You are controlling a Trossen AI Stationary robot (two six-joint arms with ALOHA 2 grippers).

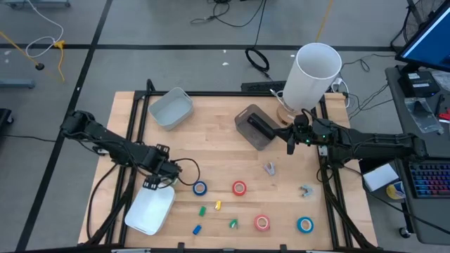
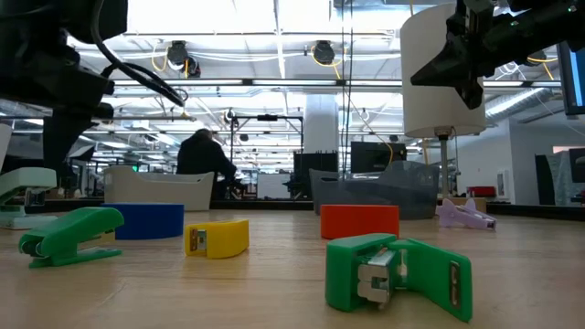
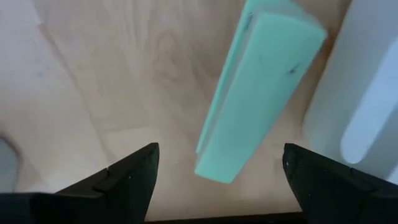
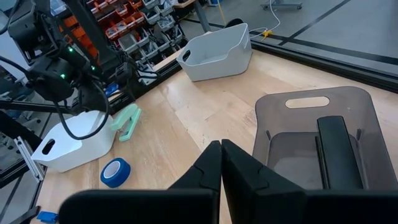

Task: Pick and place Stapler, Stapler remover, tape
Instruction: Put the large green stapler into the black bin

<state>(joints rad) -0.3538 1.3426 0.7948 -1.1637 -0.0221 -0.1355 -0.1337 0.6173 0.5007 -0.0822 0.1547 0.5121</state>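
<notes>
Now mint stapler [image 3: 258, 93] btwn spread fingers [image 3: 127, 177].

My left gripper [image 1: 156, 180] hangs over the mint stapler [image 3: 258, 93], whose far end the left wrist view cuts off; from above, my own wrist hides most of that stapler. Beside the stapler, the white bin [image 3: 364, 118] runs out of the same view, only one wall showing. In the smoky bin [image 4: 317, 140] a black stapler [image 4: 339, 152] is cut off by the right wrist view's lower edge. In the low view both my arms are clipped at the top, and the person [image 2: 203, 157] behind the table is half hidden by a white bin [image 2: 160, 190]. Small coloured bits [image 1: 216, 206] near the blue tape [image 1: 200, 187] are too small from above to identify
</notes>
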